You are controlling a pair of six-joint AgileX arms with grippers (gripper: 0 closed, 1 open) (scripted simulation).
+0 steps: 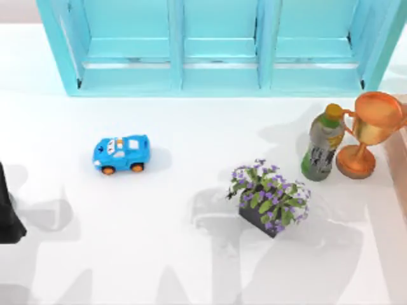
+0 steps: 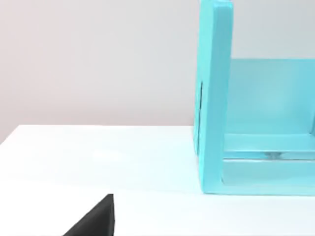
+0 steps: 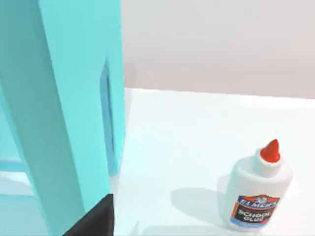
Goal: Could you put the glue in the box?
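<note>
The glue [image 3: 256,191] is a white bottle with a red tip and a blue label. It stands upright on the white table in the right wrist view, a short way from the outer side wall of the turquoise box [image 3: 69,123]. The box [image 1: 216,76] runs along the back of the table in the top view, open at the front and split by dividers into three bays. A dark part of my right gripper [image 3: 96,221] sits close to the box's wall. My left gripper [image 1: 7,219] is parked at the table's left edge, with the box's end wall [image 2: 214,98] ahead of it.
A blue toy car [image 1: 121,153] sits left of centre. A purple-flowered plant in a dark pot [image 1: 268,200] stands right of centre. Behind it at the right are a green drink bottle [image 1: 322,143] and an orange trophy [image 1: 369,130].
</note>
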